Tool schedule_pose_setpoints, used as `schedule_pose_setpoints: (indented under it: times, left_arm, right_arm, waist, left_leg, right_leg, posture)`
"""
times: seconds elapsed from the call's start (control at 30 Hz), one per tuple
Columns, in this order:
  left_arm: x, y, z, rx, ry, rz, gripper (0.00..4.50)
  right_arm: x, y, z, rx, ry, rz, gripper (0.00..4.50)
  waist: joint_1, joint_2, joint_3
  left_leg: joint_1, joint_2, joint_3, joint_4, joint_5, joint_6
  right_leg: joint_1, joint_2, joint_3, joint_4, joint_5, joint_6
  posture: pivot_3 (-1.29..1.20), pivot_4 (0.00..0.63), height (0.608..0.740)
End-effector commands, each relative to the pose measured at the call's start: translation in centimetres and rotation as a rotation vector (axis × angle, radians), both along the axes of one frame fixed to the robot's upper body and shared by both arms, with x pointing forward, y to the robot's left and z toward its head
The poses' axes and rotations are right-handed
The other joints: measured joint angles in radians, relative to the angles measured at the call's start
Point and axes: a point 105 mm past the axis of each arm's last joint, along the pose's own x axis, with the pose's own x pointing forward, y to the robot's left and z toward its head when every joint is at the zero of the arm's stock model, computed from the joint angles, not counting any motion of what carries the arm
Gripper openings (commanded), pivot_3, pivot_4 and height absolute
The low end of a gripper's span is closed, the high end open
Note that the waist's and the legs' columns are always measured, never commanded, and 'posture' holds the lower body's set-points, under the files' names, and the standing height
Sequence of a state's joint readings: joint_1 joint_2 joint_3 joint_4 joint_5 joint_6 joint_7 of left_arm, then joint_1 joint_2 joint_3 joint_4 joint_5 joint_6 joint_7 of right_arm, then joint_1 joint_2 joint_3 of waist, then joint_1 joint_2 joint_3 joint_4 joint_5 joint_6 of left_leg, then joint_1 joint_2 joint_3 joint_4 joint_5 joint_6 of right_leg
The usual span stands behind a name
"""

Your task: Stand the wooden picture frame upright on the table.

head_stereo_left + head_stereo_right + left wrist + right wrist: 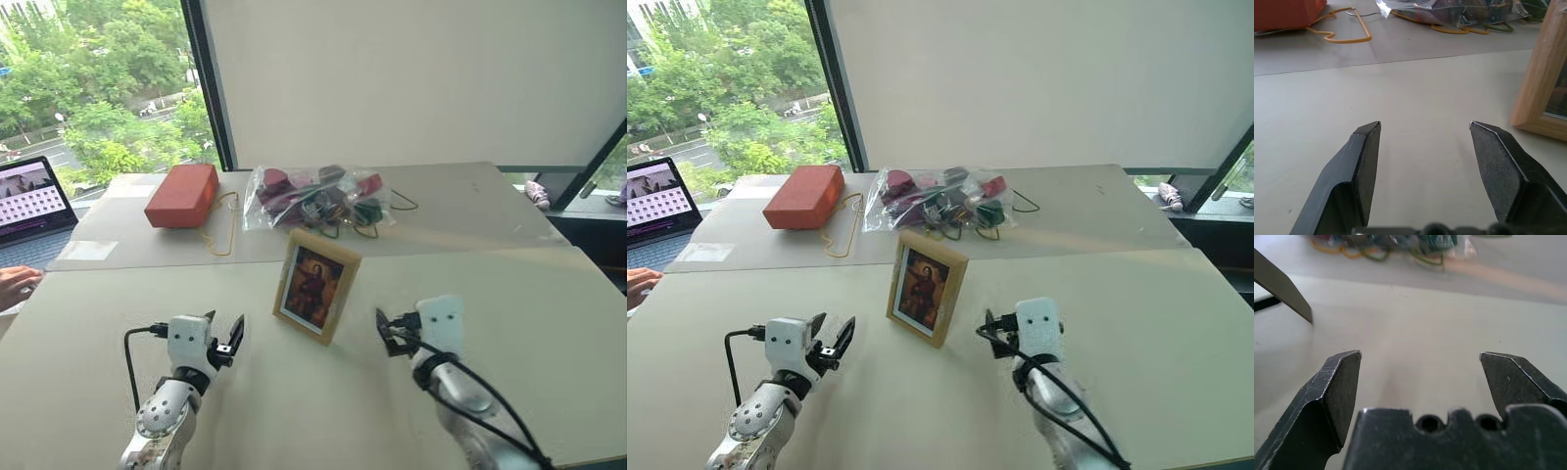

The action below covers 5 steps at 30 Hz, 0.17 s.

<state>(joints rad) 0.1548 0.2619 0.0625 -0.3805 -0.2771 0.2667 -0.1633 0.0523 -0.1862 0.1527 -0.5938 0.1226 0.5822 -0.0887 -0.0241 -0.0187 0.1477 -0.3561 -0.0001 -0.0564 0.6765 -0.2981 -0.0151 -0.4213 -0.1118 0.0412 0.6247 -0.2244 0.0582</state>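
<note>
The wooden picture frame [315,284] stands upright on the table [529,313], leaning slightly back, between the 2 grippers and touching neither. Left gripper [224,338] and right gripper [390,333]: the left part open, the right open, both holding nothing. Judged light and rigid, with a glazed front likely fragile and slippery; best held by the wood side edges, not the face. The left wrist view shows the frame's wood corner [1542,78] resting on the table; the head views show its portrait.
</note>
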Motion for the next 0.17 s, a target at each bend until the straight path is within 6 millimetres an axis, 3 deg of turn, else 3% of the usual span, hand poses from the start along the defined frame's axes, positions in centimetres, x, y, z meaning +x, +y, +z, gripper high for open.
schedule_pose_setpoints:
  times: [0.03, 0.17]
  left_arm:
    - [0.16, 0.22, 0.89, 0.014, -0.027, -0.014, 3.14]
    - [0.25, 0.03, 0.75, 0.025, -0.020, -0.034, 3.14]
  right_arm:
    - [0.04, -1.60, -0.38, -0.004, -0.054, -0.052, 4.48]
    - [-0.16, -2.15, -1.15, -0.021, -0.048, -0.063, 4.48]
  waist:
    - [0.003, 0.000, 0.000]
    - [0.006, 0.000, 0.000]
  left_leg:
    - [0.000, 0.000, 0.000, 0.000, 0.000, 0.000]
    - [0.000, 0.000, 0.001, 0.000, 0.000, 0.000]
  right_leg:
    - [0.000, 0.000, 0.000, 0.000, 0.000, 0.000]
    - [0.000, 0.000, 0.000, -0.001, 0.000, 0.000]
  posture:
    - [0.00, 0.150, 0.740]
    - [0.00, 0.150, 0.740]
